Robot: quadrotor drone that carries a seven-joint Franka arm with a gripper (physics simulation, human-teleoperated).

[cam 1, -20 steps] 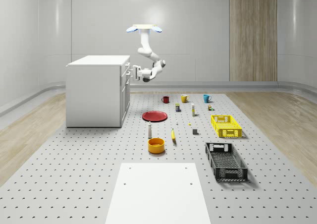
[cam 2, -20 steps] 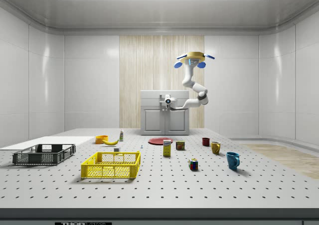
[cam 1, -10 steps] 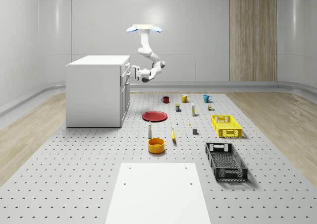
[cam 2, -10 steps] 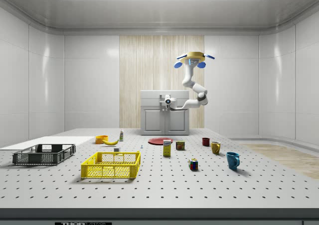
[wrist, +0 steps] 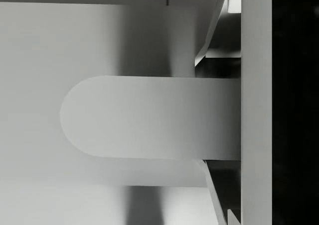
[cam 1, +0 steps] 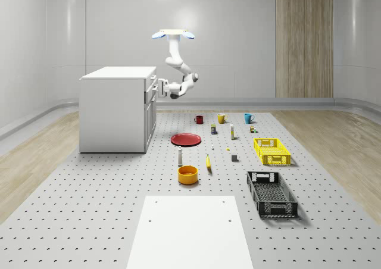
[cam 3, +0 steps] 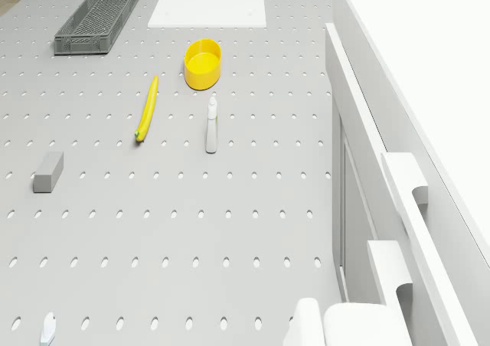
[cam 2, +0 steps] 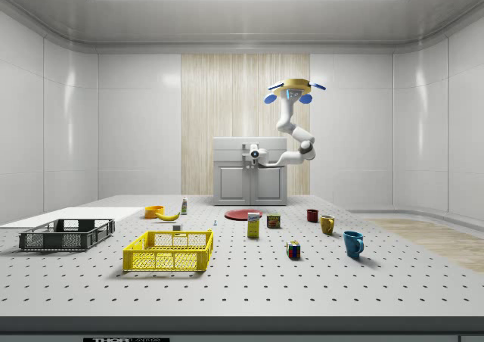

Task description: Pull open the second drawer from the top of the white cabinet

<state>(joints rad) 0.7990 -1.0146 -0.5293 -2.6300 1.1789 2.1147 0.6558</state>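
The white cabinet (cam 1: 113, 111) stands at the whole-scene view's left, with its drawer fronts facing the open floor. The drone (cam 1: 173, 34) hovers in the air beside that front, above the floor. Its arm bends down and back towards the cabinet. The gripper (cam 1: 159, 89) is at the upper drawer fronts, at the second drawer's level, also seen as the gripper (cam 2: 252, 154) in the side view. In the wrist view a rounded white handle (wrist: 149, 118) lies between the fingers (wrist: 212, 31), which touch both its edges. Two handles (cam 3: 406, 179) project from the front in the drone view.
On the pegboard floor lie a red plate (cam 1: 186, 139), a small bottle (cam 1: 180, 156), a banana (cam 1: 208, 162) and an orange bowl (cam 1: 187, 174). A yellow crate (cam 1: 272, 151) and a black crate (cam 1: 271, 193) sit farther right. A white board (cam 1: 190, 230) lies in front.
The arm has drawn a little closer to the cabinet front and the fingers have closed in on the handle. The drone has kept its place.
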